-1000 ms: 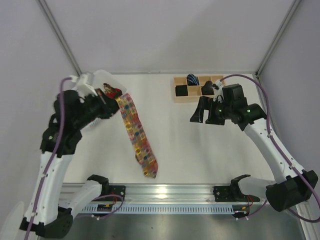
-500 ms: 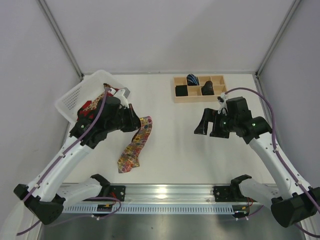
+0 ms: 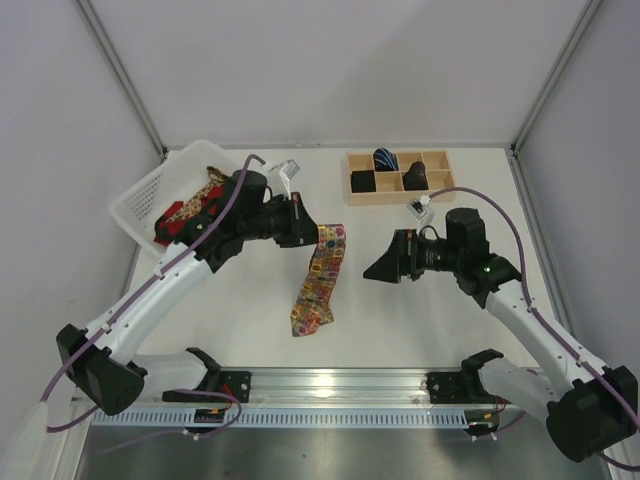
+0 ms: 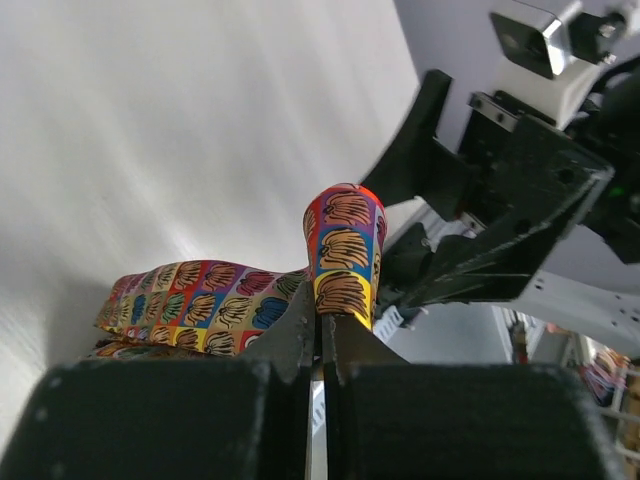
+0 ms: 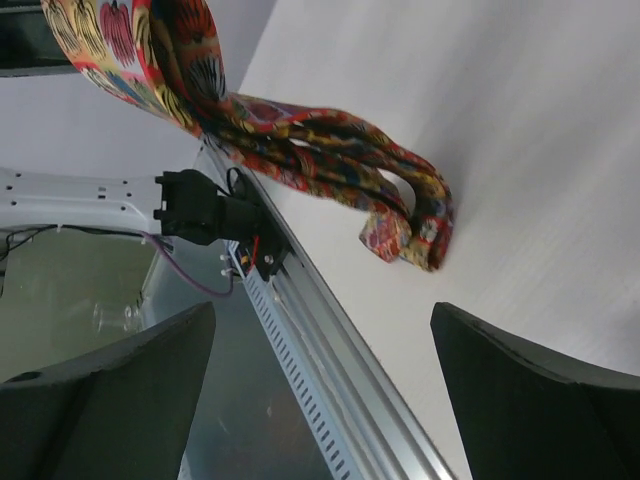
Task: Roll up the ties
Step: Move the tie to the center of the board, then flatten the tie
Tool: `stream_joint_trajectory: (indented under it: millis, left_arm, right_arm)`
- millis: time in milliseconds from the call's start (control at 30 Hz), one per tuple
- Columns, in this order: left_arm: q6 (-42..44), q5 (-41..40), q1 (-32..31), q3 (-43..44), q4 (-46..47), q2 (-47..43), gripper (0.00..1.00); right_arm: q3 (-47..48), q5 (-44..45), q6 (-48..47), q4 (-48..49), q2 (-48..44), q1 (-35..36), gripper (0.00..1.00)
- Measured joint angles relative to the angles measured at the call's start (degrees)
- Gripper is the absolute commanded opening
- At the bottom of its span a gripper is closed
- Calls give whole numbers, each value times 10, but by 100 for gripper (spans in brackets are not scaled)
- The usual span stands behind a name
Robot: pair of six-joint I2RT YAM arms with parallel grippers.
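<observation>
- White table (image 3: 400,320), grey walls (image 3: 330,70), aluminium rail (image 3: 330,385) along the near edge.
- White basket (image 3: 135,205) far left, wooden tray (image 3: 400,197) far right.
- Left gripper (image 3: 310,232) pinches floral tie (image 3: 318,285); right gripper (image 3: 385,258) spread.

Nothing readable is showing in any of the views: no words, brand marks, numbers or signs. The multicoloured tie (image 3: 318,275) is carrying only a repeated print of small coloured squares (fan-like motifs, not letters), and no label on it is facing the cameras.
</observation>
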Motion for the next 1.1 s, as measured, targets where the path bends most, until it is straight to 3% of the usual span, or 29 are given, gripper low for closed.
stream_joint_trajectory:
  millis: [233,367,533,767,1033,1100]
  left_arm:
    - [-37,62,-1,-15,41,-16,1]
    - [-60,78,-1,-35,60,-37,0]
    - [-69,81,-1,-38,66,-44,0]
    - [-84,81,-1,-49,71,-51,1]
    - [-88,79,-1,-50,72,-52,1]
    - [-92,79,-1,-50,73,-52,0]
  right_arm:
    - [-5,-18,23,160,62,72,91]
    - [0,-8,30,206,105,118,80]
    - [2,7,38,225,117,144,78]
    - [2,12,60,254,116,162,60]
    - [2,19,80,256,106,197,57]
    - [2,21,82,256,101,202,40]
